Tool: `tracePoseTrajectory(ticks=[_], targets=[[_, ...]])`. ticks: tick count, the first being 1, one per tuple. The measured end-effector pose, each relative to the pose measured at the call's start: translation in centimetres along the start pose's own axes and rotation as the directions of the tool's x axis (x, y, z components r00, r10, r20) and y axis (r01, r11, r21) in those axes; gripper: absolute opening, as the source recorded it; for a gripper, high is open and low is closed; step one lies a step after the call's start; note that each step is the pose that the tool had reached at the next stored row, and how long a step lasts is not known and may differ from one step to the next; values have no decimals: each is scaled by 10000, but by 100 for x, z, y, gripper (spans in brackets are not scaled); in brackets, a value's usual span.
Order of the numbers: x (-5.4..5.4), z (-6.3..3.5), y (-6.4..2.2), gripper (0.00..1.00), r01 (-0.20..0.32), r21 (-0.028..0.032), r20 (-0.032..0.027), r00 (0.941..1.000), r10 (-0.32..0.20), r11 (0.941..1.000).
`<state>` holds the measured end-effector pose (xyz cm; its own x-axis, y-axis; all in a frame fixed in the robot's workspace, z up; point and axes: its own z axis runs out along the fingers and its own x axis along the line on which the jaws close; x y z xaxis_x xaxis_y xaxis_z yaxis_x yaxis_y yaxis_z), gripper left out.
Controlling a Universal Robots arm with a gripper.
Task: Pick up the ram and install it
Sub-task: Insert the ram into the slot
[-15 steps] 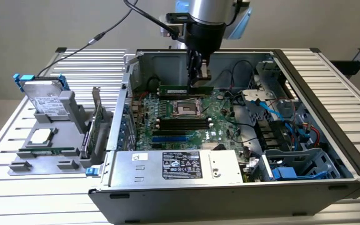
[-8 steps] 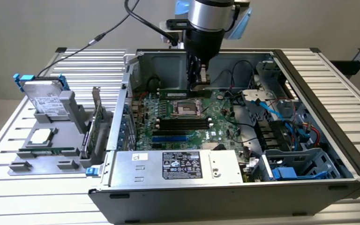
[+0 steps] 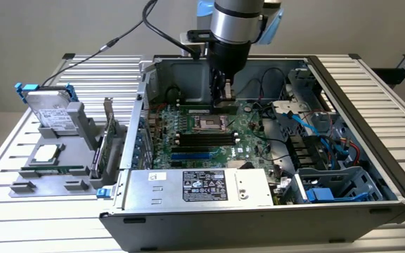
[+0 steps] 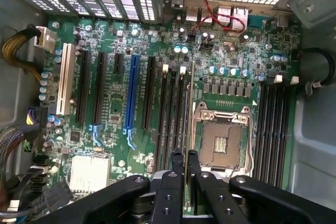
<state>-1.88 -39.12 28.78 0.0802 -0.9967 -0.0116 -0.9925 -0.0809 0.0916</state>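
Observation:
My gripper (image 3: 223, 99) reaches down into the open computer case (image 3: 371, 121), above the motherboard (image 3: 248, 138) on the near side of the CPU socket (image 3: 210, 124). In the wrist view the gripper (image 4: 185, 162) is shut on the ram (image 4: 190, 103). The ram shows edge-on as a thin green strip running away from the fingers (image 4: 176, 163). It hangs between the CPU socket (image 4: 220, 142) and a bank of black memory slots (image 4: 170, 114), close beside the nearest slot. Whether it touches a slot cannot be told.
A second bank of memory slots (image 4: 274, 124) lies past the socket. Cables (image 3: 315, 132) and a drive cage (image 3: 333, 187) fill the case at the exterior view's right, with the power supply (image 3: 202, 187) at the front. Outside, a grey fixture (image 3: 55, 158) holds a hard drive (image 3: 48, 113) and an upright green card (image 3: 108, 137).

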Motion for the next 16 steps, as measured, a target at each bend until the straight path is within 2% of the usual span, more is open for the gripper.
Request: tracePoseTrajectory(ticks=[10,16], targets=[[1,181,-6,14,-94,121,-11,10000,94,9999],[1,292,8,14,-469,159,21,9989,469,9988]])
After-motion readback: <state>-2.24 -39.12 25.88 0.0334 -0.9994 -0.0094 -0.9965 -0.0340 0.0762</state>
